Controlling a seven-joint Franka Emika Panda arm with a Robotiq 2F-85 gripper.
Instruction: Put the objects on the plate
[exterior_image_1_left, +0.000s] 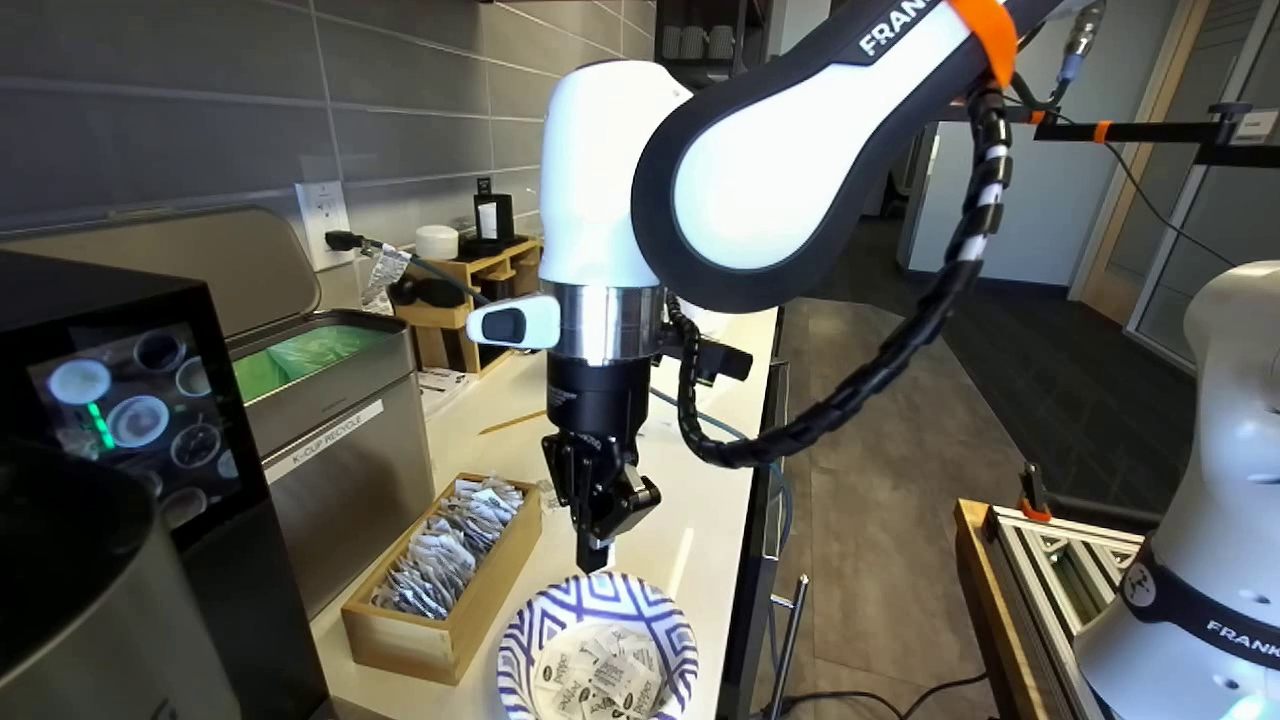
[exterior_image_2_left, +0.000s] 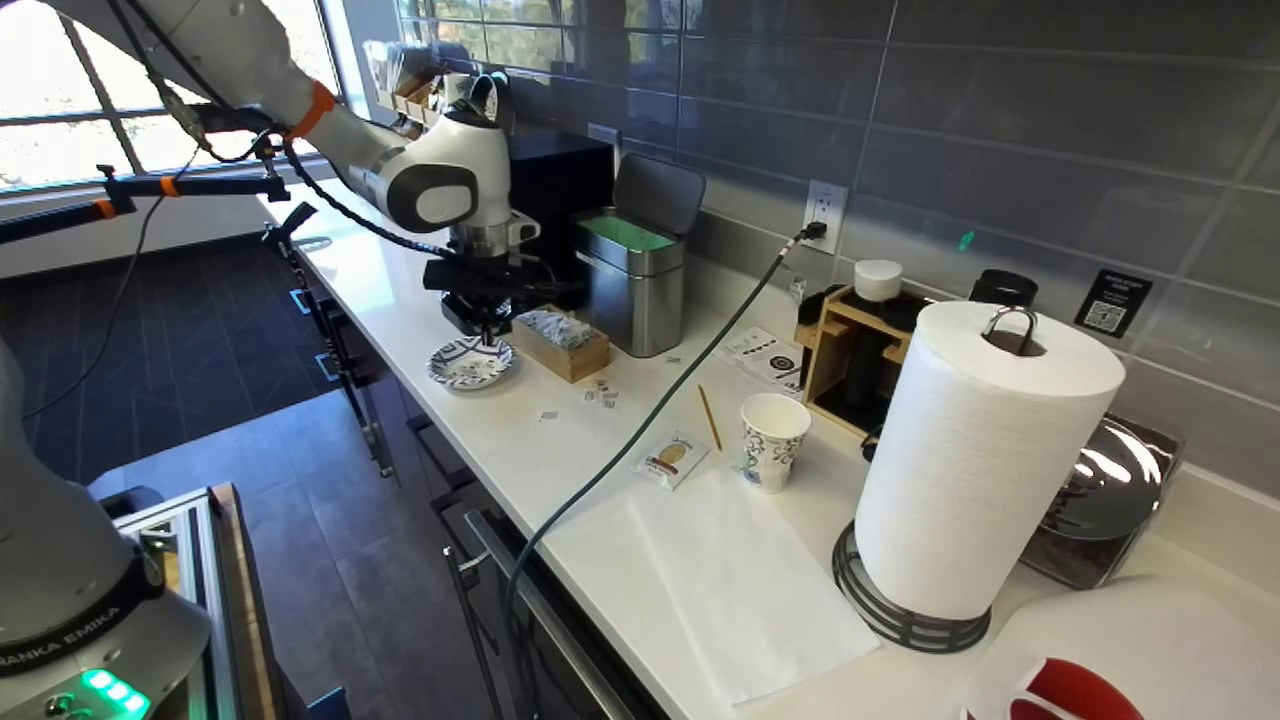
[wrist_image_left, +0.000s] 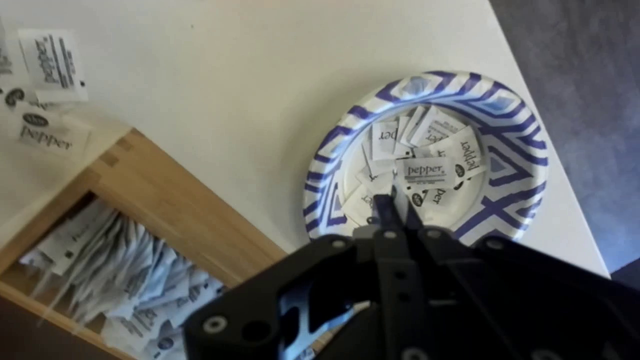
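The plate is round and white with a blue pattern and also shows in an exterior view and the wrist view. Several white pepper packets lie in it. My gripper points down above the plate, near its tray side; it also shows in both exterior views. Its fingers are closed on a thin white packet seen edge-on. The wooden tray beside the plate holds many packets. Several loose pepper packets lie on the counter past the tray's end.
A steel bin with its lid up stands behind the tray. A dark cable crosses the counter. A paper cup, a pencil, a snack packet and a paper towel roll stand or lie farther along.
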